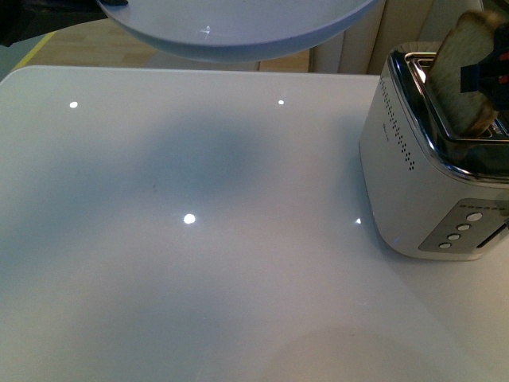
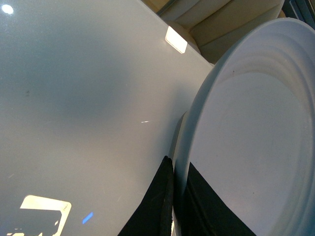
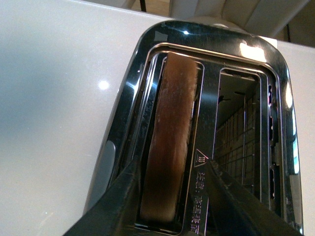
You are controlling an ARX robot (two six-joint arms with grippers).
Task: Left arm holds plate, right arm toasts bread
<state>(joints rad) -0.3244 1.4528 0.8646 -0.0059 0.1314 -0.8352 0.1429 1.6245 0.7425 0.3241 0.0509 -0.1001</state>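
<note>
The pale blue-grey plate [image 1: 238,32] hangs in the air above the table's far edge, and its upper face shows in the front view. In the left wrist view my left gripper [image 2: 178,196] is shut on the plate [image 2: 256,137], with one black finger on each face of the rim. The bread [image 1: 465,72], a brown slice, stands upright in one slot of the toaster [image 1: 413,183], sticking out well above the top. In the right wrist view my right gripper [image 3: 170,196] is open, its fingers [image 3: 118,201] straddling the bread [image 3: 170,142].
The white toaster stands at the table's right side with its buttons [image 1: 465,227] facing me. Its second slot [image 3: 238,132] holds nothing. The glossy white table [image 1: 199,239] spreads to the left of it. Pale chairs [image 2: 231,24] stand beyond the far edge.
</note>
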